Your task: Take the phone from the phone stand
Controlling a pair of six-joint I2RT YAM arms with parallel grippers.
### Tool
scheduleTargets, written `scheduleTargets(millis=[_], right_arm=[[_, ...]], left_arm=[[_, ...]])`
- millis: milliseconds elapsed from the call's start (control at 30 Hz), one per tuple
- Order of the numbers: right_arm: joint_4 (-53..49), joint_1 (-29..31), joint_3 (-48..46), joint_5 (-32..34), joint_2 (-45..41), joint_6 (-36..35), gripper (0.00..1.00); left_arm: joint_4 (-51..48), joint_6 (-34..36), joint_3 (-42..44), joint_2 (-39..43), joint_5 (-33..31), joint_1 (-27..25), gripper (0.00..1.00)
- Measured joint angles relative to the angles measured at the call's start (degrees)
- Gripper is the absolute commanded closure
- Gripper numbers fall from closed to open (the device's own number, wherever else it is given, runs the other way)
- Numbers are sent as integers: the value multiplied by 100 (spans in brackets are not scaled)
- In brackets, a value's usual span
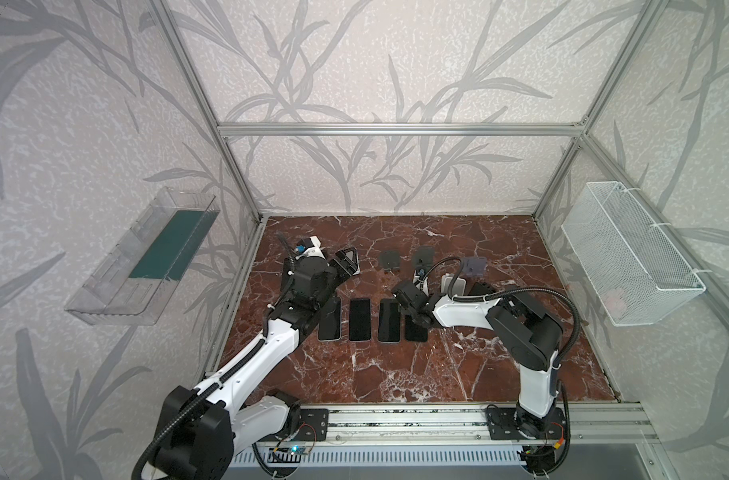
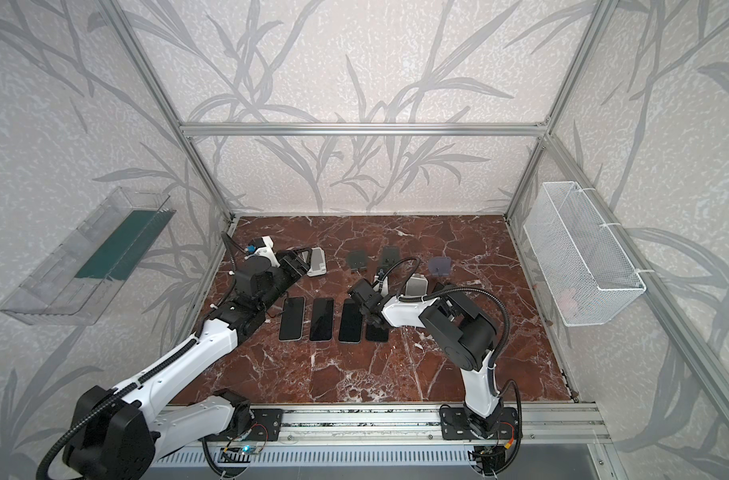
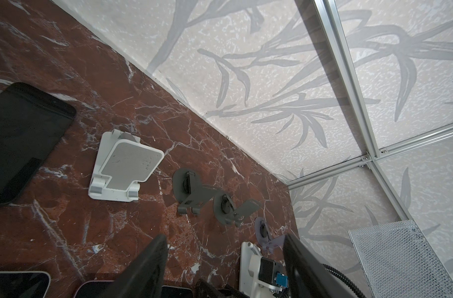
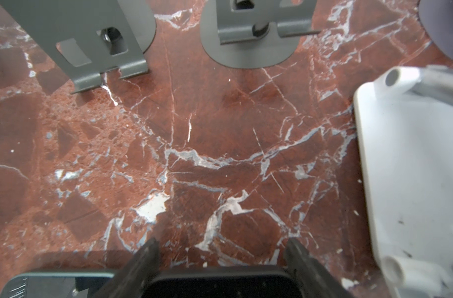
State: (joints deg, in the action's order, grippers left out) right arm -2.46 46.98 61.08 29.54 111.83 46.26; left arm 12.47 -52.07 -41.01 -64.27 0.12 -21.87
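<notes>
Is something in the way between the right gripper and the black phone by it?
Nothing visible is. The black phone lies between the jaws of the right gripper, at the end of the row of phones on the marble table.

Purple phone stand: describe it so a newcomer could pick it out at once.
On the red marble tabletop, look behind the row of phones to the line of stands. The purple stand is at its right end, nearest the white mesh basket. Its pale purple tint sets it apart from two dark grey stands and a white stand beside it.
</notes>
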Motion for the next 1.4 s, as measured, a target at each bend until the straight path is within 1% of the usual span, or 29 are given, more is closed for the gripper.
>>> scheduleTargets(millis=[400,700,900,1000,1133,1267,1333,1400], right_arm=[[284,-125,-107,-168,-46,-136,22],[208,-205,-103,-616,-166,-367,15],[-120,-216,-118,-966,-400,-457,12],[-214,-216,-232,-1108,-710,-555,10],[55,-216,-704,-1213,-1552,-863,10],[175,-221,-1176,-1012,-2481,-1047,14],[205,-275,-1504,-868,-2905,-968,16],[205,-463,-2004,-778,-3344,-811,18]], left_arm=[[0,0,0,-2,0,0,29],[2,-2,0,-2,2,0,29],[4,-2,0,-2,4,0,29],[4,-2,0,-2,20,0,29],[4,2,0,-42,122,-2,29],[0,2,0,-87,166,-17,29],[2,2,0,-87,162,-28,29],[0,15,0,-87,153,-55,29]])
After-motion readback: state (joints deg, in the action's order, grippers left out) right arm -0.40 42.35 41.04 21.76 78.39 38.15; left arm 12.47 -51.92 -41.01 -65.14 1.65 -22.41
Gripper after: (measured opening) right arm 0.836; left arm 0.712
